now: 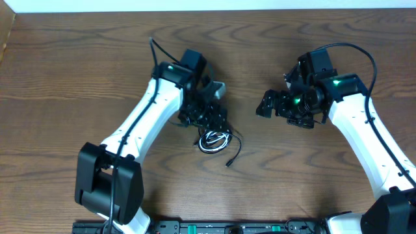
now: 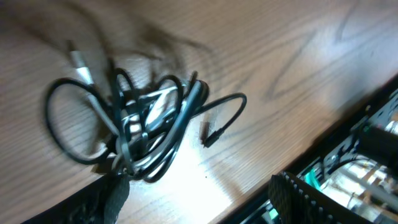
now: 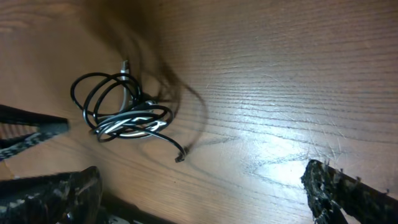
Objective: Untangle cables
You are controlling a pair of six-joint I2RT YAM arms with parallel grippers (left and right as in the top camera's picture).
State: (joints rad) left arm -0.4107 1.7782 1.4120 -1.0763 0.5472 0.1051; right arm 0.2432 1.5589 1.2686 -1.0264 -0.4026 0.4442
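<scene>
- near the table's [image 1: 58,78] front edge, the arm bases stood apart with a black metal rail between them.
- a loose black plug end [image 1: 229,162] trailed out from the cables [image 1: 214,140] toward that edge.
- the cables, black and white, lay in one knotted bundle left of centre.
- the left gripper [image 1: 208,122] hung just behind the bundle, its fingers spread wide and holding nothing.
- the right gripper [image 1: 265,105] sat well apart to the right, its fingers fully spread and empty.
- open wood ran on to the far edge.
</scene>
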